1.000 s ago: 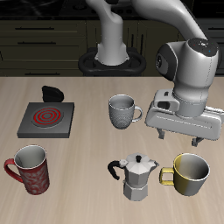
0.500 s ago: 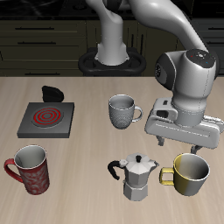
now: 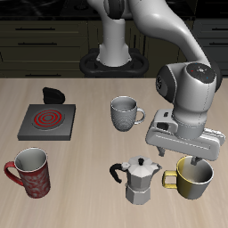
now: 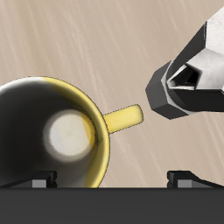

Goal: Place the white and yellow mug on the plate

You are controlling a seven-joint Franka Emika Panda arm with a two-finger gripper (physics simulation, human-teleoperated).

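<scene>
The white and yellow mug [image 3: 194,177] stands upright near the table's front edge, beside the moka pot, with its handle toward the pot. My gripper [image 3: 182,158] is open and empty just above the mug's rim. In the wrist view the mug [image 4: 52,131] and its yellow handle [image 4: 123,118] are close below. The two fingertips [image 4: 39,182] are wide apart, and the handle-side rim lies between them. The plate is hidden or out of view in both frames.
A silver moka pot [image 3: 136,178] stands right beside the mug and shows in the wrist view [image 4: 188,83]. A grey-white patterned mug [image 3: 123,113] is mid-table. A red patterned mug [image 3: 31,171], a square burner [image 3: 47,120] and a small black object [image 3: 52,93] are on the left side.
My gripper has come down and toward the table's front edge, from above and behind the yellow mug to just over its rim. The mug has not moved.
</scene>
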